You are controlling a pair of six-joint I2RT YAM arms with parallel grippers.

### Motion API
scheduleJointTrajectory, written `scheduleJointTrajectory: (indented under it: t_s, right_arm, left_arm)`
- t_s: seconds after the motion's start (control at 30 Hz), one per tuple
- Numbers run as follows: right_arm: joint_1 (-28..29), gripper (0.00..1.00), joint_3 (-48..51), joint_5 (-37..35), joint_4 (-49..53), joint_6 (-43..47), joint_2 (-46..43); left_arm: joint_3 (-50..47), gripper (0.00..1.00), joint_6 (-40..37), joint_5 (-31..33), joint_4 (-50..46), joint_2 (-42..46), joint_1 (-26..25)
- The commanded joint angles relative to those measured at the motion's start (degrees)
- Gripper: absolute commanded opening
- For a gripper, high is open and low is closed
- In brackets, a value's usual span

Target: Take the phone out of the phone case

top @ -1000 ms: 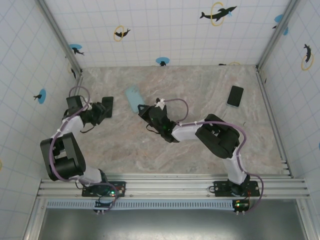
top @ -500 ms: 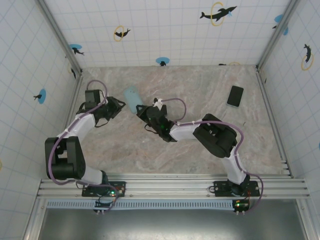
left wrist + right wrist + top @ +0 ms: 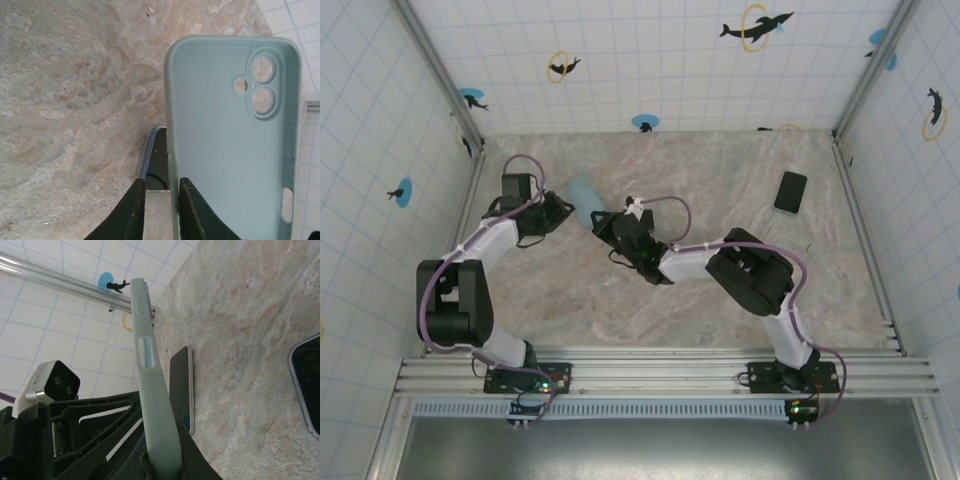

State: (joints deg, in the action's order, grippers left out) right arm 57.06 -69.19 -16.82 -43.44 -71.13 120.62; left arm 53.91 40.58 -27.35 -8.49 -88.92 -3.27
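The pale green phone case (image 3: pixel 225 145) is held up above the table, with my right gripper (image 3: pixel 160 460) shut on its lower end. Its hollow side faces the left wrist camera and is empty, the camera holes showing through. A dark-screened phone (image 3: pixel 159 160) with a silver rim lies on the table just behind the case (image 3: pixel 150 390), beside it in the right wrist view (image 3: pixel 181 390). My left gripper (image 3: pixel 162 187) is at the case's long rim, its jaws narrowly apart. One finger (image 3: pixel 192 215) is over the case's inside, the other (image 3: pixel 132 215) outside it. From above, the left gripper (image 3: pixel 560 212) and right gripper (image 3: pixel 603 222) flank the case (image 3: pixel 583 193).
A second black phone (image 3: pixel 790 192) lies flat at the far right of the marble table (image 3: pixel 720 170). Another dark device edge (image 3: pixel 306 385) shows at the right of the right wrist view. Tiled walls and metal rails (image 3: pixel 440 70) enclose the table.
My left arm has swung right and forward up to the case, and its jaws have narrowed. The right gripper and the case have barely moved.
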Motion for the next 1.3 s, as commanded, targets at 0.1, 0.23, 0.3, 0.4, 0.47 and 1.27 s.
scheduleJointTrajectory:
  t_s: [0.1,0.23,0.3,0.4,0.47,1.27]
  right_arm:
    - [0.5,0.00,-2.0,-0.2,-2.3,0.7,0.3]
    - [0.6,0.00,-1.9,0.2,-2.8,1.0,0.3]
    - [0.6,0.00,-1.8,0.5,-3.3,1.0,0.3]
    - [0.6,0.00,-1.7,0.7,-3.8,0.8,0.3]
    - [0.6,0.00,-1.7,0.9,-3.9,1.0,0.2]
    - [-2.9,0.74,7.0,3.8,-0.7,7.3,-8.3]
  left_arm:
    - [4.5,0.15,-1.6,1.4,-1.8,-1.9,-0.9]
    - [5.4,0.07,-2.7,1.6,-3.1,-2.4,-1.1]
    - [5.9,0.06,-2.9,1.3,-3.3,-2.8,-1.0]
    - [7.0,0.04,-4.0,1.5,-4.6,-3.5,-1.2]
    - [7.5,0.00,-4.3,1.8,-5.0,-3.6,-1.5]
    - [26.0,0.00,-34.7,23.5,-22.9,-17.5,0.0]
